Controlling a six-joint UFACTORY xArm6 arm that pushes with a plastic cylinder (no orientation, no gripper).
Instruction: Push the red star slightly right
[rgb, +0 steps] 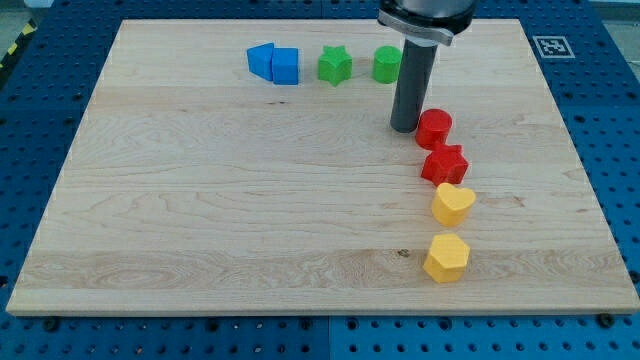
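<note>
The red star (444, 165) lies right of the board's middle. A red round block (434, 128) sits just above it, touching or nearly touching. A yellow heart (453, 204) lies directly below the star, close to it. My tip (404, 128) rests on the board just left of the red round block, up and to the left of the red star, a short gap from the star.
A yellow hexagon (446, 258) lies below the heart. Along the view's top sit two blue blocks (262, 61) (285, 66), a green star (335, 65) and a green round block (386, 64), partly behind the rod. The wooden board (200, 200) lies on a blue perforated table.
</note>
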